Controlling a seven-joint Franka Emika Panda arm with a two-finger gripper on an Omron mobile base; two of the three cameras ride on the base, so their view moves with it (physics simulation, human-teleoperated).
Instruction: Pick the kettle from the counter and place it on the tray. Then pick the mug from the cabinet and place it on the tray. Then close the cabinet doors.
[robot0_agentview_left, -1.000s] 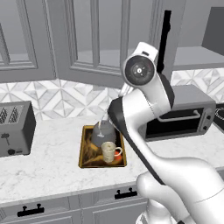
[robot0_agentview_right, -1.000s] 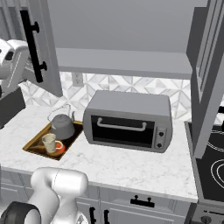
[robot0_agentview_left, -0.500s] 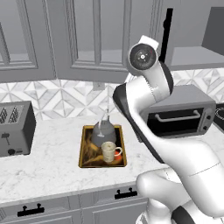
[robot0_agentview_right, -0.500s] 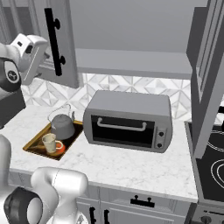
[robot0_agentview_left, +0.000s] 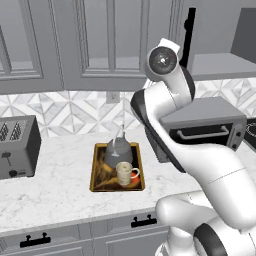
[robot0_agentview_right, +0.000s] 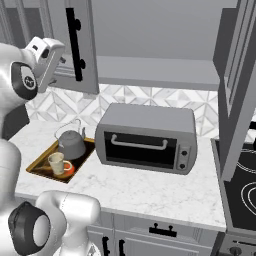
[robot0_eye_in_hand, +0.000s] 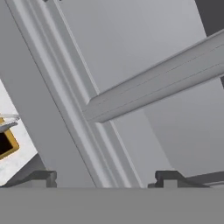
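Note:
The dark-grey kettle (robot0_agentview_left: 118, 150) (robot0_agentview_right: 71, 143) and the beige mug (robot0_agentview_left: 125, 173) (robot0_agentview_right: 57, 163) both stand on the yellow-rimmed tray (robot0_agentview_left: 93, 170) (robot0_agentview_right: 35, 161) on the marble counter (robot0_agentview_left: 55, 197) (robot0_agentview_right: 150, 187). My gripper (robot0_agentview_right: 62, 61) (robot0_eye_in_hand: 105, 179) is raised at the outer face of the left cabinet door (robot0_agentview_right: 82, 60) (robot0_eye_in_hand: 131, 52), beside its black bar handle (robot0_agentview_right: 75, 42) (robot0_agentview_left: 189, 35). Its jaws are open with nothing between them. That door stands partly swung in over the cabinet shelf (robot0_agentview_right: 160, 76). The right door (robot0_agentview_right: 239, 85) hangs wide open.
A large grey toaster oven (robot0_agentview_left: 205, 125) (robot0_agentview_right: 145, 137) sits right of the tray, below the open cabinet. A toaster (robot0_agentview_left: 17, 147) stands at the counter's left end. A black stovetop (robot0_agentview_right: 240, 195) lies at the far right. Closed upper cabinets (robot0_agentview_left: 75, 45) line the wall on the left.
The left cabinet door has swung further toward shut, its handle moving right in the right base view. My hand has followed it. Kettle, mug and tray have not moved.

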